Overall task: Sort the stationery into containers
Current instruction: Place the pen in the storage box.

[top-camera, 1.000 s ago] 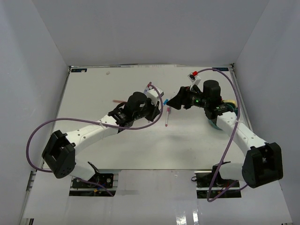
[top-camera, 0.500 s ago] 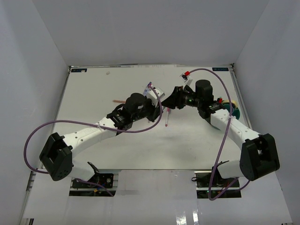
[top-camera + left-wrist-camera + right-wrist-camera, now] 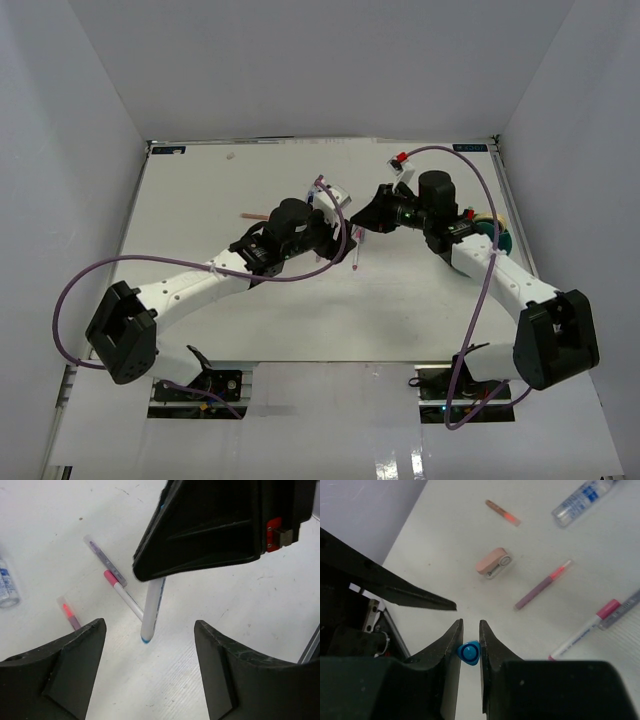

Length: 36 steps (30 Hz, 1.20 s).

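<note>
Likely a lab: white-walled test enclosure (image 3: 320,60).

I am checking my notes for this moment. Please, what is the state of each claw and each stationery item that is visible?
Left claw: open, holding nothing.
Right claw: shut on the blue pen.
Blue pen: gripped, tip pointing down towards the table.
Pink-capped pen: lying flat on the table.
Small pink item with a clear cover: lying loose on the table.
Bottle: lying on its side.

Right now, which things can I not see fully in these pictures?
Bowl: top view, mostly hidden behind the right arm.
Bottle: left wrist view, cut by the left edge.
Blue pen: right wrist view, only its end shows inside the shut right gripper.
</note>
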Motion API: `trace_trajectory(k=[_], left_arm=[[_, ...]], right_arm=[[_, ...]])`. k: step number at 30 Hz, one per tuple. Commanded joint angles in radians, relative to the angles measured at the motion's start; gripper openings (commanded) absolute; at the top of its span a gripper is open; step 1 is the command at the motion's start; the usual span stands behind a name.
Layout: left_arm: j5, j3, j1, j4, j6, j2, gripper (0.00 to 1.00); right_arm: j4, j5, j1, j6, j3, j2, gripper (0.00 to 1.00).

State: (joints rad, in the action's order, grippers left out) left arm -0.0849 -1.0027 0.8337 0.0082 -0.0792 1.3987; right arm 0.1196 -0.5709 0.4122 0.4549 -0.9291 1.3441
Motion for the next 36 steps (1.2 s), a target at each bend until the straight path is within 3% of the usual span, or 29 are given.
trace_trajectory(k=[1, 5, 9, 12, 21, 36], left_arm=[[0.063, -0.008, 0.004, -0.004, -0.042, 0.002, 0.83], [0.171, -0.024, 0.002, -0.108, -0.114, 0.016, 0.98], [0.209, -0.024, -0.001, -0.172, -0.191, 0.031, 0.98], [0.212, -0.017, -0.004, -0.214, -0.241, 0.043, 0.98], [0.217, 0.001, -0.01, -0.252, -0.278, 0.055, 0.98], [0.205, 0.001, -0.01, -0.244, -0.301, 0.068, 0.98]], right_arm=[[-0.112, 0.17, -0.036, -0.103, -0.053, -0.065, 0.08], [-0.27, 0.471, -0.091, -0.229, -0.083, -0.117, 0.08], [-0.334, 0.786, -0.154, -0.323, -0.085, -0.163, 0.08], [-0.365, 0.882, -0.194, -0.347, -0.086, -0.172, 0.08], [-0.37, 0.905, -0.338, -0.352, -0.08, -0.18, 0.08], [-0.229, 0.83, -0.397, -0.302, 0.041, -0.079, 0.08]])
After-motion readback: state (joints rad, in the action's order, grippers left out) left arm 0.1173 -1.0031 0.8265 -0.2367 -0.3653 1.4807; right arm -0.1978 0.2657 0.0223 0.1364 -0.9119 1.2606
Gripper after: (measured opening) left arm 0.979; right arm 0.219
